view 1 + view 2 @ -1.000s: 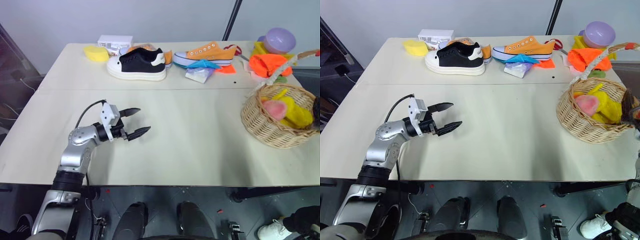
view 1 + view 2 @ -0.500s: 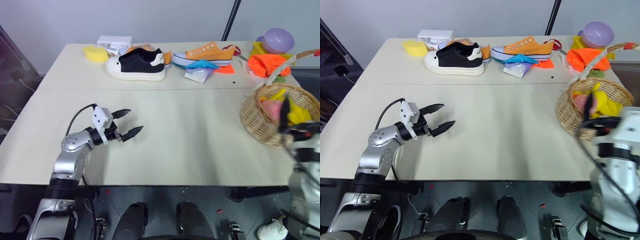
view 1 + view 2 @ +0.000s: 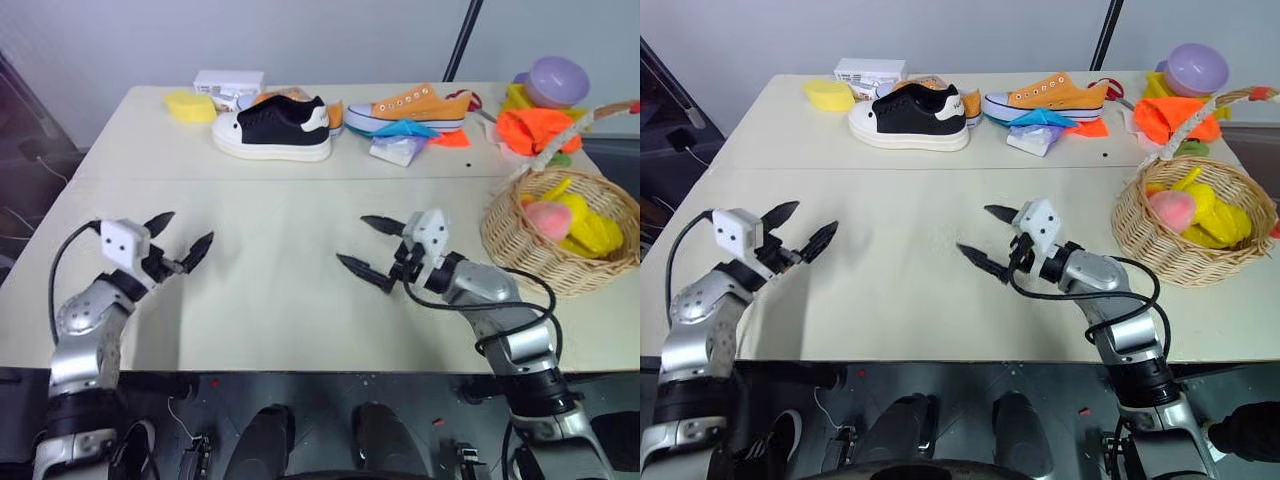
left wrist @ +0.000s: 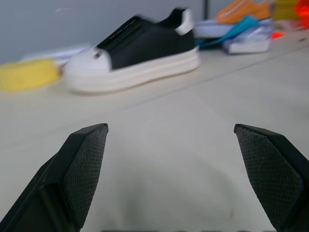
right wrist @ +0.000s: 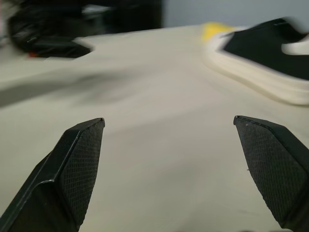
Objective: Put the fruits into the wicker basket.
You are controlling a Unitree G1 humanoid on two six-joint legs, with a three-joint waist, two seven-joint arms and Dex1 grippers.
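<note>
Both empty, fingers spread: right gripper (image 3: pixel 372 255) over mid-table, left gripper (image 3: pixel 178 243) near the left edge. Peach (image 3: pixel 549 218) already in basket (image 3: pixel 520 250), off to the right gripper's rear right, well apart. Red fruit not made out. Right arm nearer.

A robot test room or lab, staged rather than lived in. A plain cream table (image 3: pixel 300 290) stands before a bare grey wall (image 3: pixel 300 40). Along its far edge lies an unrelated mix of props: a black shoe (image 3: pixel 272 128), an orange shoe (image 3: pixel 410 108), a yellow sponge (image 3: pixel 191 106), a purple bowl (image 3: pixel 560 80). A black pole (image 3: pixel 462 40) rises behind it.
</note>
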